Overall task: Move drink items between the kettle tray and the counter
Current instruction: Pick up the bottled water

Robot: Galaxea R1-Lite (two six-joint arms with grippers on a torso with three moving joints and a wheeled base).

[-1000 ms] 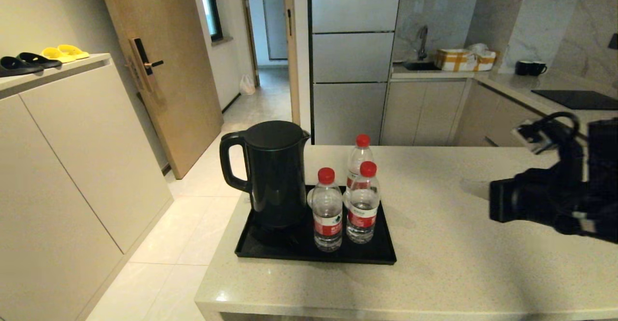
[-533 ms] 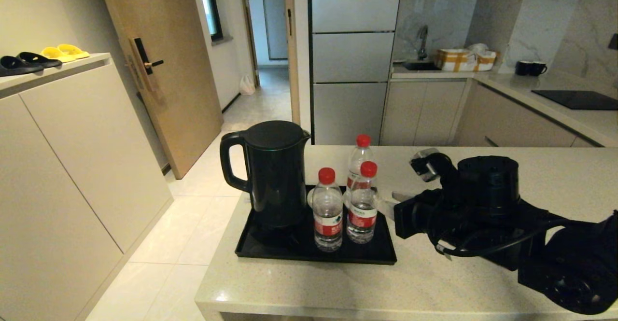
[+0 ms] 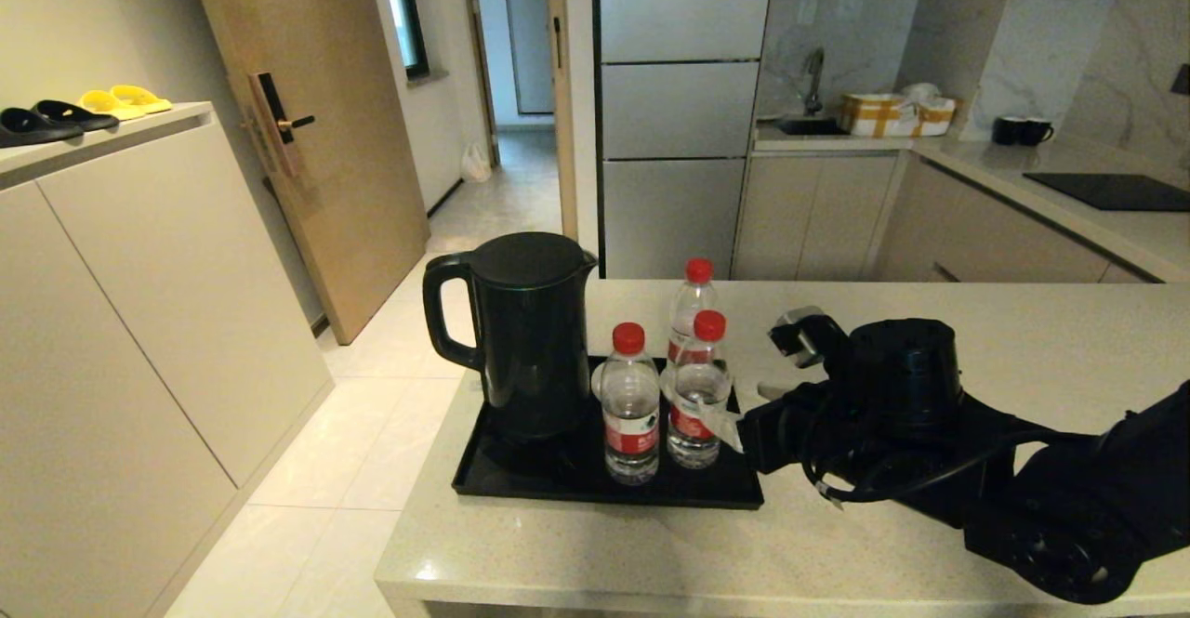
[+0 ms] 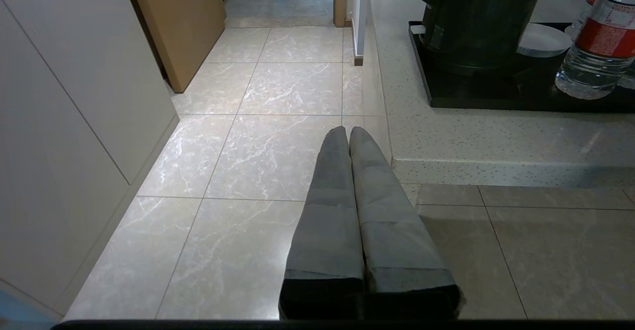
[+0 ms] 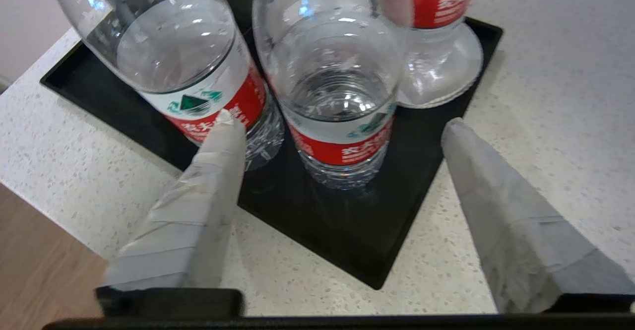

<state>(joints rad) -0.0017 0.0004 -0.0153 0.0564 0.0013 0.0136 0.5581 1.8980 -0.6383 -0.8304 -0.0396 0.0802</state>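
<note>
Three clear water bottles with red caps stand on the black kettle tray (image 3: pixel 558 486) to the right of the black kettle (image 3: pixel 530 330): a front-left bottle (image 3: pixel 630 404), a front-right bottle (image 3: pixel 699 395) and a back bottle (image 3: pixel 693 295). My right gripper (image 3: pixel 744 409) is open, low over the beige counter (image 3: pixel 651 553) at the tray's right edge. In the right wrist view the right gripper (image 5: pixel 341 120) points at the front-right bottle (image 5: pixel 337 97), its fingertips level with the label. Whether they touch it I cannot tell. My left gripper (image 4: pixel 349 129) is shut and empty over the floor.
A white saucer (image 5: pixel 464 67) lies under the back bottle (image 5: pixel 429 2) on the tray (image 5: pixel 347 240). The counter's left edge and corner (image 4: pixel 397 161) drop to the tiled floor. Behind stand a fridge (image 3: pixel 683 107) and a kitchen worktop with a cooktop (image 3: pixel 1106 190).
My right arm has swung in from the right side of the counter to the tray, bringing its open fingers up to the front-right bottle. The bottles and kettle have not moved.
</note>
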